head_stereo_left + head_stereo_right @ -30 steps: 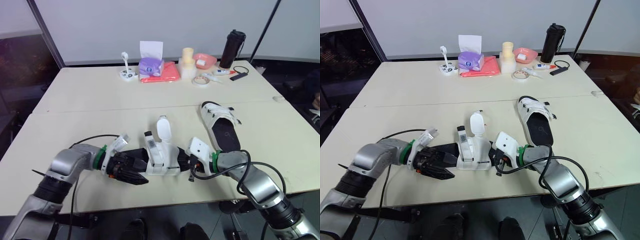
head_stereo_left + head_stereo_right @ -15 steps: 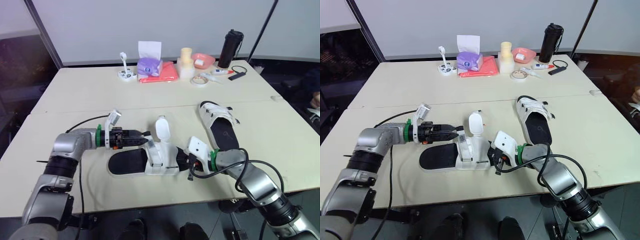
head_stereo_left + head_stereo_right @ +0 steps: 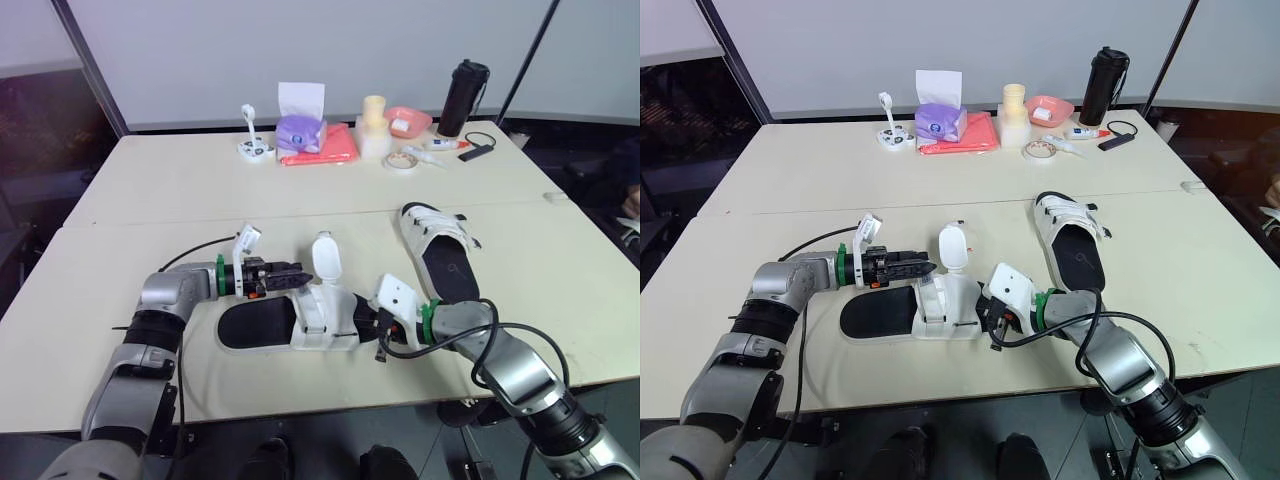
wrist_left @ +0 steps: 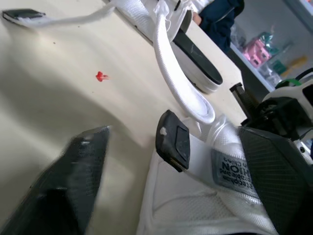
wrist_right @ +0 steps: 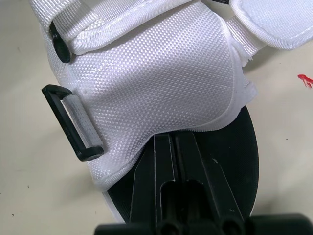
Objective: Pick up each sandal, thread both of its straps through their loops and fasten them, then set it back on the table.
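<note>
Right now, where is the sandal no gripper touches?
In the left eye view, that sandal lies on the right half of the table, beyond the right gripper and right of the other sandal.

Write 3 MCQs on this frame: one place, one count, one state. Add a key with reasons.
1. Where does the second sandal lie relative to the near sandal?
A) to the robot's right, farther out
B) to the robot's left
C) stacked on it

2. How many sandals are on the table?
A) one
B) two
C) three

3. The left gripper is:
A) shut on the near sandal
B) open
C) shut on nothing

Key:
1 A: the head views show it to the right of the near sandal and beyond it.
2 B: only those two lie there.
3 B: the left wrist view shows its fingers spread wide apart.
</note>
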`<state>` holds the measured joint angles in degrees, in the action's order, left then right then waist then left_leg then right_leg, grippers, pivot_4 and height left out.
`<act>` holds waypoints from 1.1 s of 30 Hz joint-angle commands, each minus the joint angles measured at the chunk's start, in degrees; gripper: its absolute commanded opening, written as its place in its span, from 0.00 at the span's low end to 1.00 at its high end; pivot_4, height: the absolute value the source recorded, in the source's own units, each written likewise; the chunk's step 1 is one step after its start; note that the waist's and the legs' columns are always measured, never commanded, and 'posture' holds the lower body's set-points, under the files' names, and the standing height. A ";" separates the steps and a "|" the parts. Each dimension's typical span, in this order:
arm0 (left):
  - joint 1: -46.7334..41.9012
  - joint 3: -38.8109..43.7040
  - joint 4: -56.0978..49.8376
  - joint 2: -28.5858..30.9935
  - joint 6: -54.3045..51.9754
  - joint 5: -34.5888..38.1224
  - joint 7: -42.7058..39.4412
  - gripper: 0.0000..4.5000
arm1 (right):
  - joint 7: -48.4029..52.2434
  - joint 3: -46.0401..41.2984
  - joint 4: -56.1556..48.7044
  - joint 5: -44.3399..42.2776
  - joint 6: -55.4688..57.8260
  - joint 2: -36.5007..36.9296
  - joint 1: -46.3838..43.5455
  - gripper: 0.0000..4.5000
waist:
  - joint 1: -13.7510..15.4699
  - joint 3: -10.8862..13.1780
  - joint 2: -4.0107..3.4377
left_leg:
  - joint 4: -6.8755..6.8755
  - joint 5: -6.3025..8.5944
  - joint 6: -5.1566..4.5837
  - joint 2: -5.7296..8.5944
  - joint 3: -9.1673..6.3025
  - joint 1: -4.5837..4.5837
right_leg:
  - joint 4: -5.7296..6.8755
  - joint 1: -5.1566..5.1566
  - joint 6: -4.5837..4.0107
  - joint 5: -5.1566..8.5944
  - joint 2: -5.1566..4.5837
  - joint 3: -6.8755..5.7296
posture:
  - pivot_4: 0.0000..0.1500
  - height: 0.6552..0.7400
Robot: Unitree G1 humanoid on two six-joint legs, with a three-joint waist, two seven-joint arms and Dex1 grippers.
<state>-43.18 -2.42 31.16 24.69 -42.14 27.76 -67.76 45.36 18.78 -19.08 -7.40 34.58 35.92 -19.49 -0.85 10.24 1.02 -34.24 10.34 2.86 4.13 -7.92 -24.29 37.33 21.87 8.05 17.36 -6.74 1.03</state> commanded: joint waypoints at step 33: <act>-1.09 5.53 -10.96 2.25 -6.02 12.63 -4.57 0.02 | -0.47 1.54 0.65 1.80 1.85 0.51 1.42 0.00 | 0.06 -0.01 0.00 | 0.00 -0.01 0.01 -0.01 -0.03 0.02 | 0.00 -0.03 -0.01 0.00 0.00 0.00 | 1.00 0.93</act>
<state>-42.30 1.93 20.28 26.68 -49.52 40.45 -71.70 44.86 19.08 -19.57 -6.94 34.67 35.90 -19.27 -0.79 10.22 1.02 -34.24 10.33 2.87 4.13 -7.94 -24.27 37.33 21.84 8.05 17.36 -6.75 1.03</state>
